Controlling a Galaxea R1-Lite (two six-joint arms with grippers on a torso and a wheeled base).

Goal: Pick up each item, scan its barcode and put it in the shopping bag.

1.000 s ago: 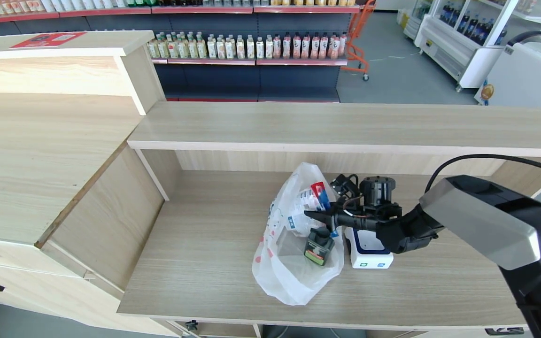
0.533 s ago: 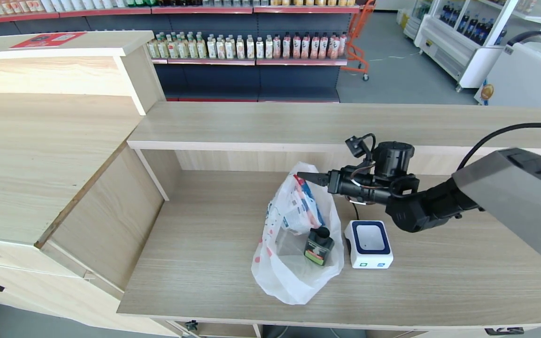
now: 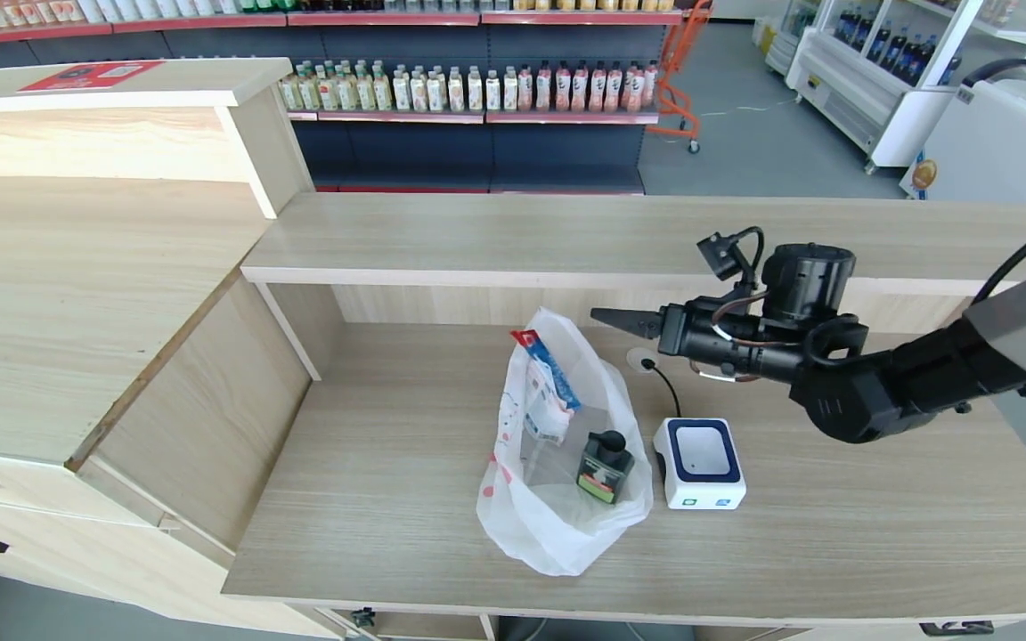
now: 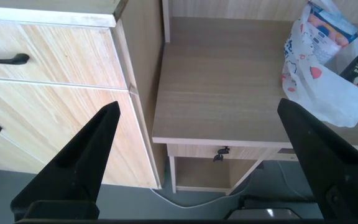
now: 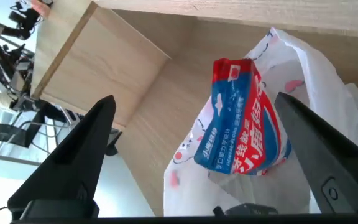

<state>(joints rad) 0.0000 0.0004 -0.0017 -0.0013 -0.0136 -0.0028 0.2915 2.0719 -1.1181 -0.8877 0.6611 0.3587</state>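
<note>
A white plastic shopping bag (image 3: 549, 525) stands open on the lower counter (image 3: 388, 499). Inside it a red, blue and white packet (image 3: 541, 392) leans upright beside a dark bottle (image 3: 605, 465). The packet (image 5: 244, 127) and bag (image 5: 328, 81) also lie below my right gripper (image 5: 196, 102), which is open with nothing between its fingers. In the head view that right gripper (image 3: 611, 318) hovers above and behind the bag, pointing left. My left gripper (image 4: 197, 109) hangs open off the counter's front left corner, with the bag (image 4: 319, 87) off to one side.
A white scanner with a blue top (image 3: 698, 461) sits just right of the bag, its cable (image 3: 663, 381) running back. A raised ledge (image 3: 655, 236) runs behind the counter. A cabinet with drawers (image 4: 48, 87) stands to the left.
My right gripper has risen out of the bag. The packet stays in the bag and has settled further left.
</note>
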